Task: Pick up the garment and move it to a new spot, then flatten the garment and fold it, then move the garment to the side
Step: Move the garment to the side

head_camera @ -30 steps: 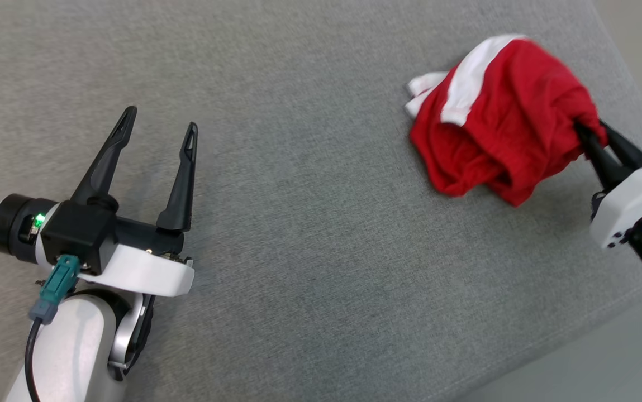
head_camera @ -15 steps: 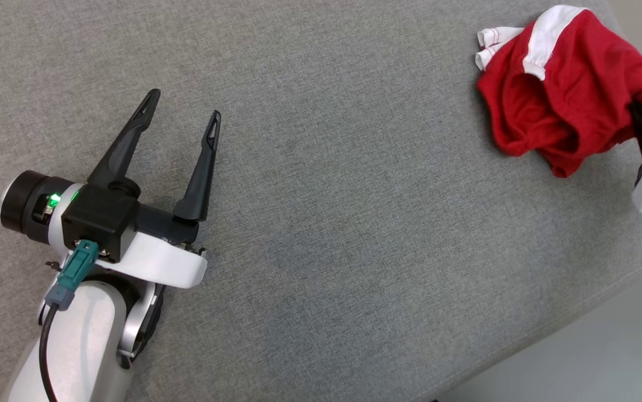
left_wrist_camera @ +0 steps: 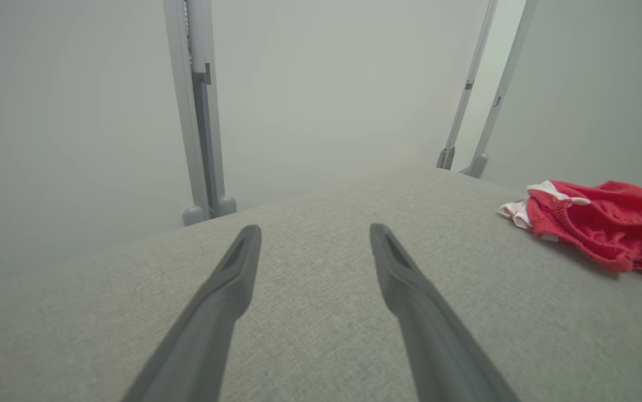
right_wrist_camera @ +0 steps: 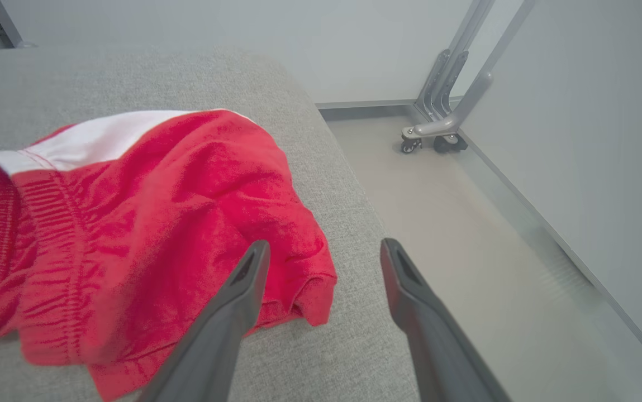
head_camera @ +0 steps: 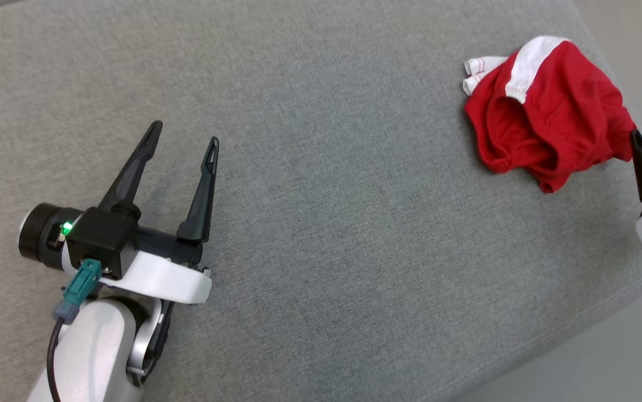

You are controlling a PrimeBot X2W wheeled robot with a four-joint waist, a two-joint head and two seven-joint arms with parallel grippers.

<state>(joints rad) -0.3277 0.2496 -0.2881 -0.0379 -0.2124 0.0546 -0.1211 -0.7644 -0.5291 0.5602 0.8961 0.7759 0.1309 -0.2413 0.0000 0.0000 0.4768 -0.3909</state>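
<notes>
A crumpled red cloth garment with a white band (head_camera: 550, 117) lies at 2 o'clock in the head view, near the far right corner of the grey fabric-covered bench (head_camera: 321, 223). The right gripper (right_wrist_camera: 325, 244) sits at 3 o'clock, its jaws spread wide and grasping nothing. One fingertip is at the garment's hem; I cannot tell whether it touches. The left gripper (head_camera: 185, 132) hovers at 8 o'clock, well apart from the garment, its jaws also spread and empty.

Garment (head_camera: 550, 111) on surface (head_camera: 321, 223), far right (near edge)
</notes>
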